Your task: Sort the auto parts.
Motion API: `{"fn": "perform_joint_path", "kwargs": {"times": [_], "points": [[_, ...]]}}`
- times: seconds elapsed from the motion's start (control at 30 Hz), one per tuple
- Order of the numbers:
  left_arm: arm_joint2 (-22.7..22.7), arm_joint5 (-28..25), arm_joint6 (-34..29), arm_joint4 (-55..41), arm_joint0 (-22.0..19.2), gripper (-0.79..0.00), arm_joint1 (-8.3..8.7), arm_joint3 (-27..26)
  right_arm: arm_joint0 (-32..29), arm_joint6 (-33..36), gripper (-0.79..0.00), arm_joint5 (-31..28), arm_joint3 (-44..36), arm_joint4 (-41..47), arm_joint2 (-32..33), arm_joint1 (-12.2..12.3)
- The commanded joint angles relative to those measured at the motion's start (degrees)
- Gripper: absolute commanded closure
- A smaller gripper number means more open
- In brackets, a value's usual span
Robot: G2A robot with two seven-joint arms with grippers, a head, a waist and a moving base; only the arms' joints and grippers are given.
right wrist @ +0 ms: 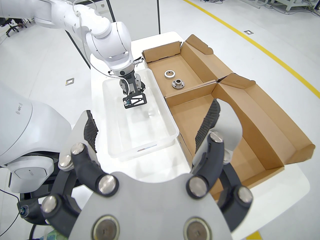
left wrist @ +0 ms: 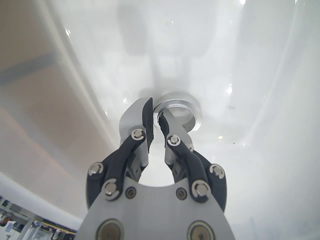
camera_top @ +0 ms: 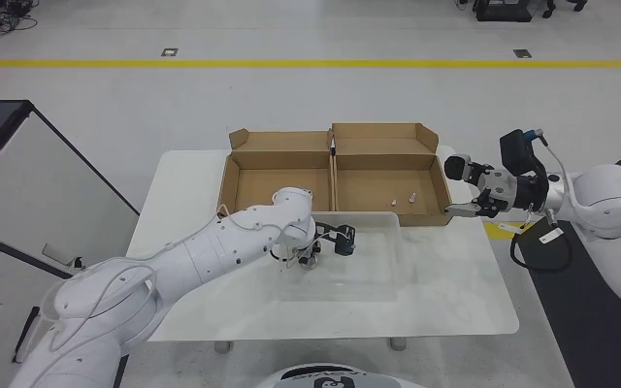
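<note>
One pick in hand, seemingly. Left gripper (left wrist: 155, 108) pinched onto the wall of the metal ring (left wrist: 193, 112), flat on the floor of the clear tray (camera_top: 369, 276), mid-table. Right gripper (right wrist: 152, 107) wide apart, empty, by the table's back right corner. Next: lift straight, carry to the back-edge cardboard box (camera_top: 281, 160).

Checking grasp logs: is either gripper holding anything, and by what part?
Left gripper pinches the ring by its wall, one finger inside, one outside. Right gripper holds nothing.
</note>
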Motion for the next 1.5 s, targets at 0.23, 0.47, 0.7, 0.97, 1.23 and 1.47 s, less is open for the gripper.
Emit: {"fn": "perform_joint_path", "kwargs": {"times": [0.23, 0.47, 0.7, 0.97, 1.23, 1.47], "points": [[0.01, 1.48, -1.46, -3.62, -2.85, 0.000, 1.16, -4.02, 0.00, 0.00, -0.785, 0.00, 0.00, 0.00, 0.00, 0.00], [-0.96, 4.42, -4.39, -6.24, -5.68, 0.000, 4.95, -14.05, 0.00, 0.00, -0.785, 0.00, 0.00, 0.00, 0.00, 0.00], [-6.16, 6.90, -6.86, -4.37, -3.82, 0.000, 10.25, -25.96, 0.00, 0.00, -0.785, 0.00, 0.00, 0.00, 0.00, 0.00], [-10.84, 6.98, -6.13, -5.50, 0.85, 0.000, 14.47, -32.55, 0.00, 0.00, -0.785, 0.00, 0.00, 0.00, 0.00, 0.00], [-10.84, 6.98, -6.13, -5.50, 0.85, 0.000, 14.47, -32.55, 0.00, 0.00, -0.785, 0.00, 0.00, 0.00, 0.00, 0.00], [-16.58, 6.89, 7.19, -6.14, 3.75, 0.000, 15.78, -29.81, 0.00, 0.00, -0.785, 0.00, 0.00, 0.00, 0.00, 0.00]]}}
